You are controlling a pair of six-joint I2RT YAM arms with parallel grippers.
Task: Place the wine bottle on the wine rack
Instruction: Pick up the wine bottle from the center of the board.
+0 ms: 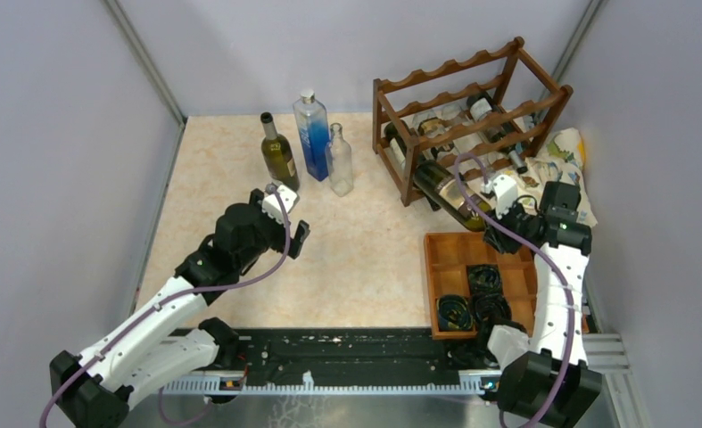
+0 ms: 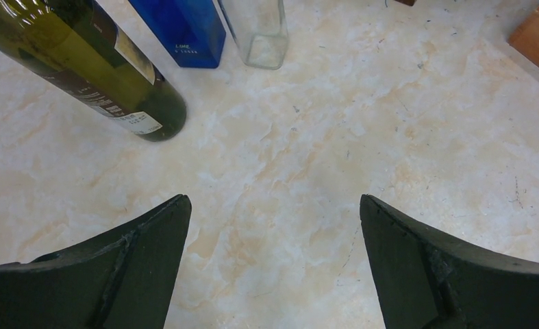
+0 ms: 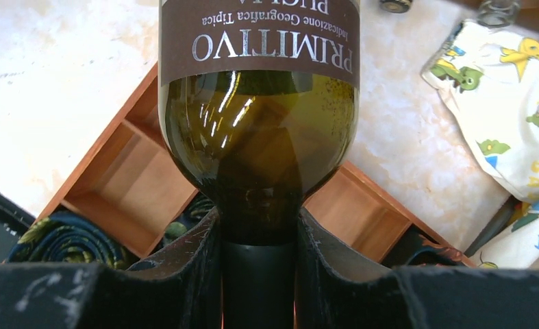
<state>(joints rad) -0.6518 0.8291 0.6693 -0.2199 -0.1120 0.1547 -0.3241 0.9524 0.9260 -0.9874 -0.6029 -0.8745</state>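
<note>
Tray (image 1: 458, 254): a wooden compartment tray is seen nearest, on the right of the table (image 1: 365, 259); dark rolled items (image 1: 485, 278) are held in several compartments.
Left claw (image 2: 273, 199): spread wide with nothing between the fingers, held over bare table just short of the green bottle (image 2: 95, 75).
Right claw (image 3: 258, 226): pinched on the neck of the wine bottle (image 3: 258, 137), above the tray's far edge.
Wine bottle: held tilted off the table, neck toward the tray and base toward the low front corner of the rack (image 1: 450, 65); whether it rests on a rail cannot be told.
Standing bottles: the green bottle, a blue bottle (image 1: 311, 134) and a clear bottle (image 1: 339, 160) are set close together, left of the rack.
Rack: placed at the far right; other bottles are laid in its tiers.
Cloth (image 3: 499, 89): a printed cloth is bunched just right of the rack.
</note>
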